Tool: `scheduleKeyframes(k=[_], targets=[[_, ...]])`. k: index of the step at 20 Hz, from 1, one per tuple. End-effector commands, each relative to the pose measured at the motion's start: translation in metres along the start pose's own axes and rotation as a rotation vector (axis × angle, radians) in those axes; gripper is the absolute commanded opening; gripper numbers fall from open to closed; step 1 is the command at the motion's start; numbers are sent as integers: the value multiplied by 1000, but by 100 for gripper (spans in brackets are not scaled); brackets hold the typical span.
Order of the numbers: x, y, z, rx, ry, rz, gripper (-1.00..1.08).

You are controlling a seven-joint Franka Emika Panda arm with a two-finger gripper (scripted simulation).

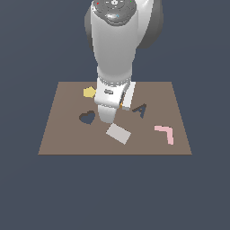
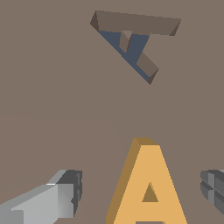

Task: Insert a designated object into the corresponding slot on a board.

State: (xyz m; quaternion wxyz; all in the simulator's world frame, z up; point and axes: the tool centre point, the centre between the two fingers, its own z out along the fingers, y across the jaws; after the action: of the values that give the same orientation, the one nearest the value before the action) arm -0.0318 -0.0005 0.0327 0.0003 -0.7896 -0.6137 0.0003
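In the wrist view, the gripper (image 2: 140,197) is spread wide, with one finger (image 2: 61,199) on each side of the orange A (image 2: 148,188) and clear gaps between both fingers and the piece, so it grips nothing. The orange A lies flat on the brown board (image 2: 52,87), between the fingers. Farther off on the same board sits the A-shaped slot (image 2: 131,43), empty and well apart from the piece.

In the exterior view, the arm (image 1: 114,67) stands over the middle of the board (image 1: 58,139) and hides most of the orange A. The heart-shaped cutout (image 1: 87,118) lies towards the exterior view's left, the pink L-shaped piece (image 1: 165,133) towards its right, and the yellow pentagon (image 1: 89,92) near the far edge.
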Motion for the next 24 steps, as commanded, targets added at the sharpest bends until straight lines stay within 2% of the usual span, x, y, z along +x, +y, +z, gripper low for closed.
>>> scheduleKeyframes(k=[1, 2, 18, 24], targets=[[0, 0, 3, -1, 0, -1, 100], [0, 0, 3, -1, 0, -1, -100], [0, 0, -1, -1, 0, -2, -100], [4, 2, -1, -1, 0, -44, -100]])
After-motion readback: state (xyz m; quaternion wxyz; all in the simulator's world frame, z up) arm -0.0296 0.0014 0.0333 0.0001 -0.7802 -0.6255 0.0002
